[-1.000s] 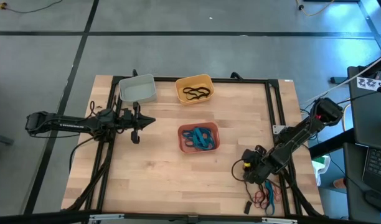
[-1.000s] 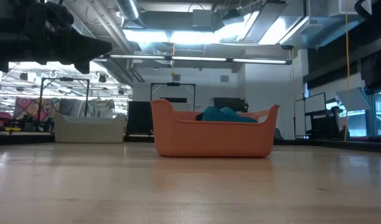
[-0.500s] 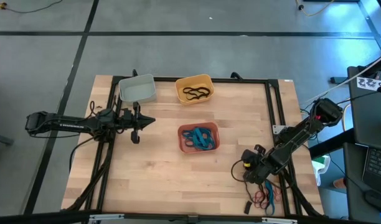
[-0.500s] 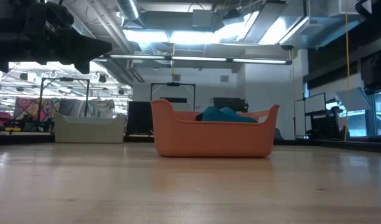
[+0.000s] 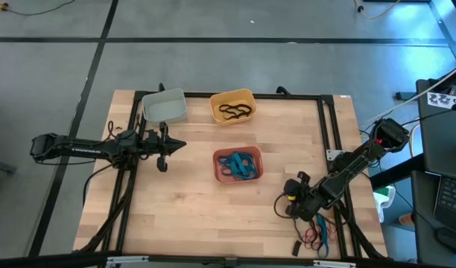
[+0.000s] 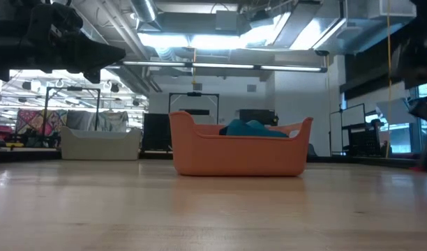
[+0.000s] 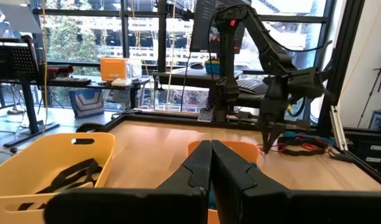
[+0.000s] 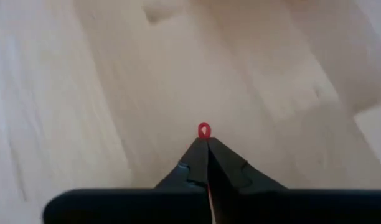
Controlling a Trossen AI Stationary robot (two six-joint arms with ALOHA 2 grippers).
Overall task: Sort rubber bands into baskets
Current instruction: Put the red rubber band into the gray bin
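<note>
The right gripper [image 8: 203, 142] is at the near right corner of the table [image 5: 191, 216], its fingers pressed together on a red rubber band [image 8: 203, 130]; a small red loop of it sticks out just past the fingertips. The right wrist view shows this pinch. From above, the same gripper [image 5: 285, 210] is a dark shape over bare wood, and the band in it is too small to make out there.

Just beside it, nearer the table's front edge, lies a loose pile of red and blue rubber bands [image 5: 317, 238], partly hidden among black cables [image 5: 340, 223] by the frame rail.

Farther in, near the middle of the table, stands the salmon-red basket [image 5: 238, 165] with blue bands [image 5: 237, 164] in it. The low view shows them heaped above its rim [image 6: 252, 128].

At the far edge are the yellow basket [image 5: 232, 106], holding black bands [image 5: 235, 112], and just left of it the pale grey basket [image 5: 165, 106].

The left gripper [image 5: 162, 158] waits at the table's left side, well apart from the salmon-red basket, with its fingers [image 7: 197, 168] shut on nothing. Its wrist view looks across the table to the right arm [image 7: 271, 68].
</note>
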